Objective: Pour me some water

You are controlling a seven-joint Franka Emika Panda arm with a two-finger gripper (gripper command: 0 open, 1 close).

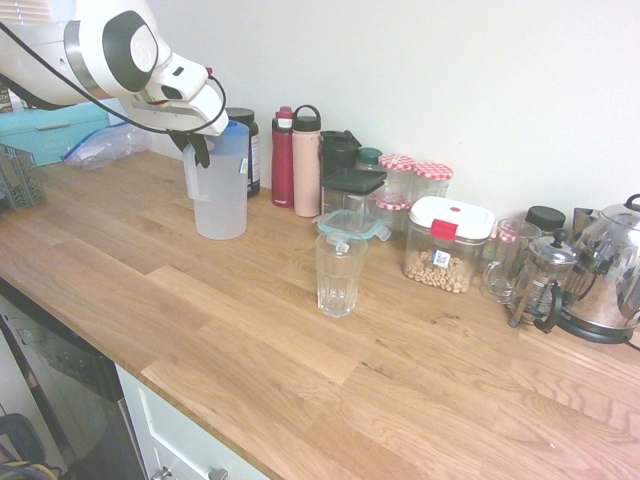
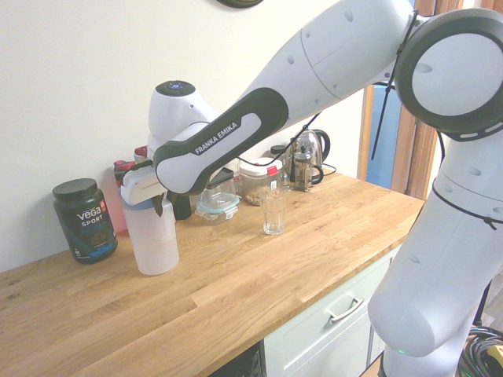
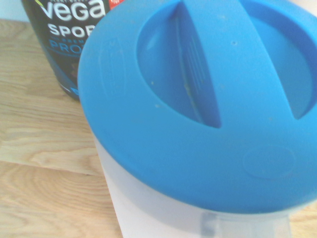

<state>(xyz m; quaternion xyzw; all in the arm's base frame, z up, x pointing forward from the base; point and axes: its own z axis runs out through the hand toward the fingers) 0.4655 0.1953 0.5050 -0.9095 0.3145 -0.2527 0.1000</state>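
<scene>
1. Although the fingers (image 1: 202,155) look drawn in narrow around the side handle (image 1: 191,172) of the jug (image 1: 221,200), their hold is high up, close under the blue lid (image 1: 235,139). A full jug could swing or twist about that small grip once its weight comes on.

2. With the jug upright on the tabletop (image 1: 250,330), left of the glass (image 1: 340,275), the next move likely calls for a straight lift. Carrying it across too low could drag its base or knock the glass over.

3. Since the dark tub (image 2: 85,221) stands just beside the jug, with the pink bottle (image 1: 307,170) near too, a sideways swing at the start could topple either one.

4. The wrist view shows the lid on, but not whether its pouring gap is lined up. Tilting against a blocked gap could give no flow; a loose lid could drop off and let the water rush out.

5. The water's level cannot be made out through the frosted wall, so a quick tilt risks overshooting or overfilling the glass.

6. Because the glass looks narrow beside the jug's broad rim, poor aim would send water onto the tabletop, and a low rim could tip the glass.
</scene>
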